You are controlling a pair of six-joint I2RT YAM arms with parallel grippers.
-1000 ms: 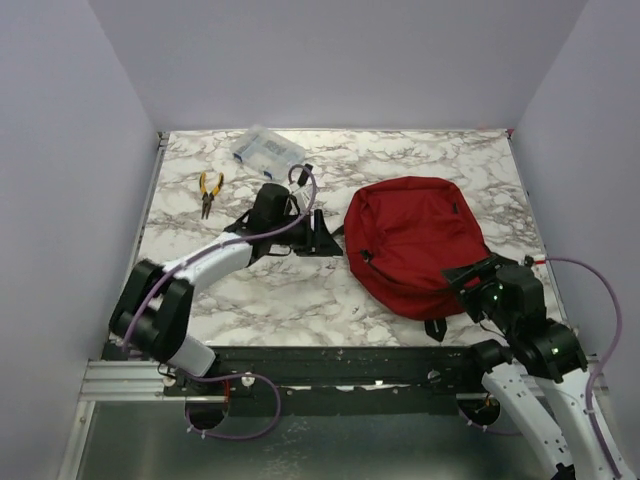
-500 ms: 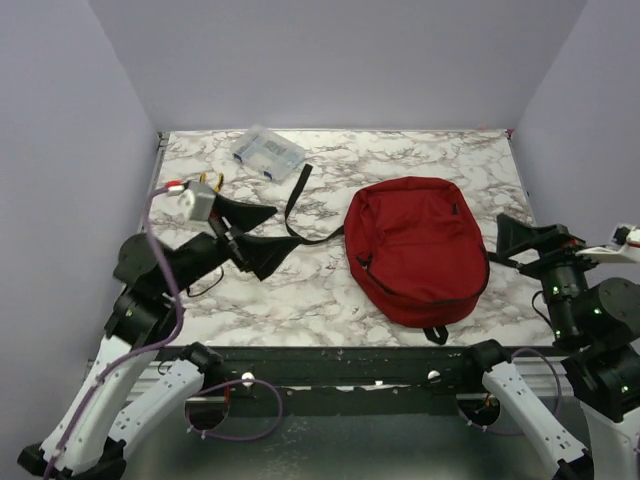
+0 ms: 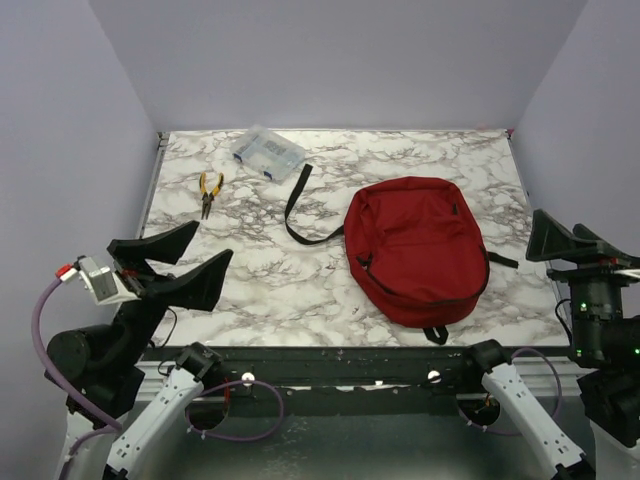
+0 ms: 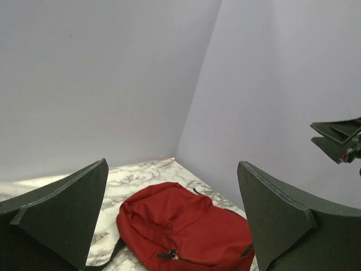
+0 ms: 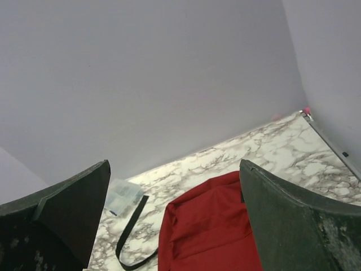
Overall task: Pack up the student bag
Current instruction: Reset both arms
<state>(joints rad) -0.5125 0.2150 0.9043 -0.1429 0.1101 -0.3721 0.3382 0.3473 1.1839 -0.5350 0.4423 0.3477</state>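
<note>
The dark red student bag (image 3: 415,245) lies flat on the marble table right of centre, zip shut, with a black strap (image 3: 300,215) trailing to its left. It also shows in the left wrist view (image 4: 186,228) and the right wrist view (image 5: 211,231). My left gripper (image 3: 180,262) is open and empty, raised at the near left, well away from the bag. My right gripper (image 3: 565,243) is open and empty, raised at the near right beyond the bag's right side.
A clear plastic box (image 3: 267,152) sits at the back left. Yellow-handled pliers (image 3: 208,190) lie near the left edge. Purple walls close in the table on three sides.
Both arms have pulled back from the table towards their bases and risen. The left gripper has left the strap area; the right has left the bag's near right corner.
</note>
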